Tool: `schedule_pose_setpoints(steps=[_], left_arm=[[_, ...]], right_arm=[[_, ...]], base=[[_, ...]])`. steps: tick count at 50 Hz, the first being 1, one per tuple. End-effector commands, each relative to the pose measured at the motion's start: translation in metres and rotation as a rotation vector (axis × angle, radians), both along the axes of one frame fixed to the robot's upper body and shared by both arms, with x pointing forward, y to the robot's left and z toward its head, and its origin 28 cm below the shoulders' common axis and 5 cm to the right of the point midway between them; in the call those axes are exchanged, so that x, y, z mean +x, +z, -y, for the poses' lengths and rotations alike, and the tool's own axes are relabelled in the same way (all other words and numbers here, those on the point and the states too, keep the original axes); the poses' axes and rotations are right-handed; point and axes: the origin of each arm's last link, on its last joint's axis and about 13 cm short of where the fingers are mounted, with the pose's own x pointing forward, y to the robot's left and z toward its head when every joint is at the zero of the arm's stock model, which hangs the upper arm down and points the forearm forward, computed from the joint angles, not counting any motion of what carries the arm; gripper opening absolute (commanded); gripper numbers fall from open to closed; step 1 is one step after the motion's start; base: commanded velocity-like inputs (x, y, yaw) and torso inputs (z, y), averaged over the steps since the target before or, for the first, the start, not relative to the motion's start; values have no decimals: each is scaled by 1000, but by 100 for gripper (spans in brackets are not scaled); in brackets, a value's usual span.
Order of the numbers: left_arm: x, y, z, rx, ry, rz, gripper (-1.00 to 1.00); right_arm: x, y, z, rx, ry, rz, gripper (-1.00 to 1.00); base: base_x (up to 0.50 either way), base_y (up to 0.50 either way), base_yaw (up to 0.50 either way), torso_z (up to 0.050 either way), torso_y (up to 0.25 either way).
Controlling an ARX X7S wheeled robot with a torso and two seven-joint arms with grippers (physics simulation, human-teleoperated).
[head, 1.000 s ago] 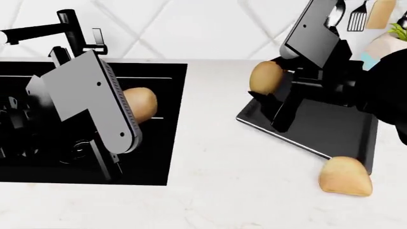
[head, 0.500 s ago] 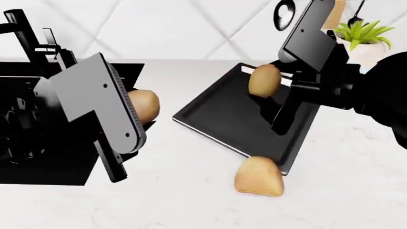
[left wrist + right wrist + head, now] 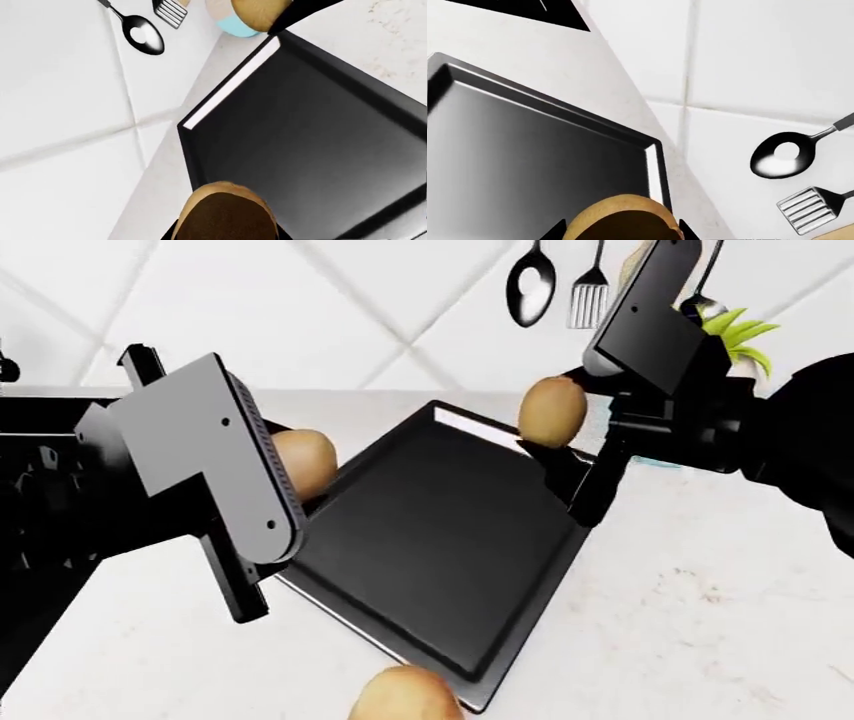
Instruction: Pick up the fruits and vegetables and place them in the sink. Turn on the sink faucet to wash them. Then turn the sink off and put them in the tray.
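Left wrist view: the tray (image 3: 313, 145) lies on the white desk (image 3: 393, 30) against the tiled wall. One brownish piece (image 3: 227, 215) sits at the picture's edge, half cut off, dark jaw tips at both its sides, above the tray's near corner. A second rounded piece (image 3: 260, 11) shows beyond the tray's far corner, also cut off. One spoon (image 3: 141, 36) and one slotted turner (image 3: 171, 11) hang on the wall.

Head view: three rounded pieces show. One (image 3: 302, 462) is mostly hidden behind the left gripper (image 3: 287, 475), whose jaws close on it over the tray's (image 3: 441, 540) left edge. One (image 3: 553, 412) is clamped in the right gripper (image 3: 558, 435) above the tray's far corner. A third (image 3: 404, 695) lies on the desk by the tray's near corner, cut off by the frame. The sink (image 3: 40, 410) is largely hidden.

Right wrist view: the held piece (image 3: 624, 220) is cut off between two jaw tips, over the tray's (image 3: 527, 150) corner.
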Motion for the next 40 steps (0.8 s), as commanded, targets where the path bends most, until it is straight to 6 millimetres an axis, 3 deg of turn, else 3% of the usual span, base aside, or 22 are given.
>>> schedule_pose_setpoints(steps=[1,9,21,28,40], left_arm=[[0,3,1,3,3,11,-100],[9,5,12,11,-28,3,-100],[55,9,44,56,-93,-53,-100],[88,-5,59,119,-80,-160,-100],[115,-25,71,198,-58,-378,-100]], right_arm=[[-2,3,0,-12,6,13,-100],[-3,4,-1,-11,8,23,-100],[-3,5,3,15,-31,37,-100],[-3,6,6,42,-55,51,-100],[-2,6,8,79,-80,62,-100]], base=[[172,4,0,0,0],[0,0,0,0,1],[0,0,0,0,0],[0,0,0,0,0],[0,0,0,0,0]])
